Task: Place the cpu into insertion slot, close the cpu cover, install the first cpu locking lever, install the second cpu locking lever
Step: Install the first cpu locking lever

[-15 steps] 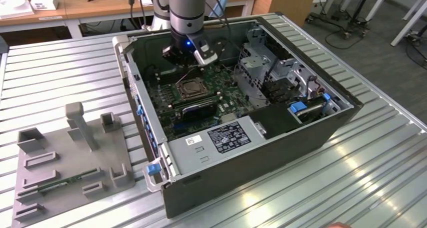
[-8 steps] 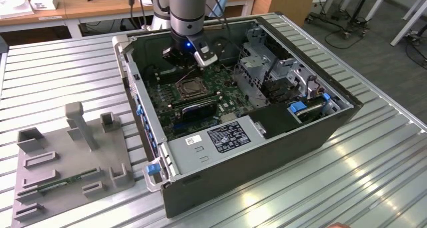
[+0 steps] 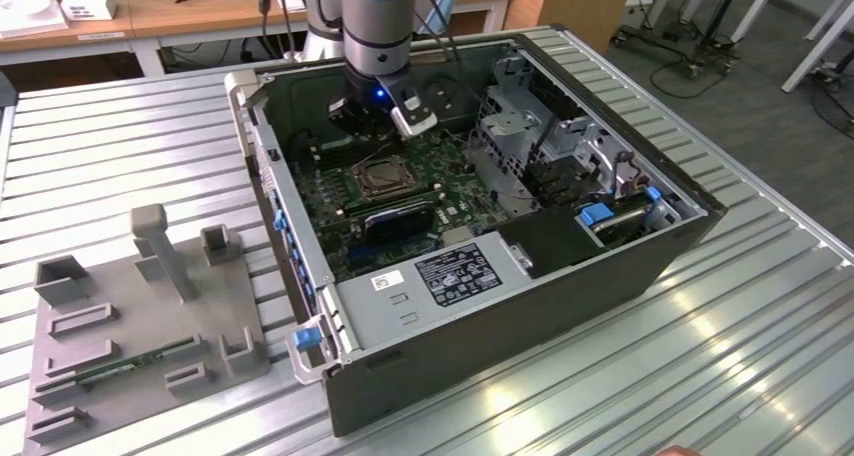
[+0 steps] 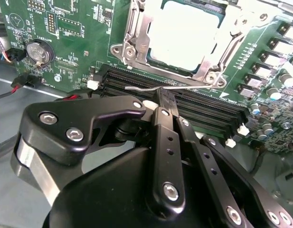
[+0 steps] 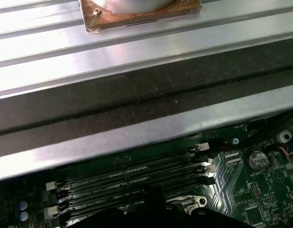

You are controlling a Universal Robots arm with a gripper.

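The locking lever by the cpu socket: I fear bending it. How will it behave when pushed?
The locking lever is a thin bare wire rod, so it probably feels light and springy. Its smooth silvery surface likely slips against the hand unless caught at its bent end. Lying close over the memory slots, it may scrape them if pressed down.

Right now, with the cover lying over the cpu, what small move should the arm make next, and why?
Probably push the locking lever gently down toward the board: the closed fingers have their tips at it, the cpu sits under the cpu cover, and the lever looks not yet latched.
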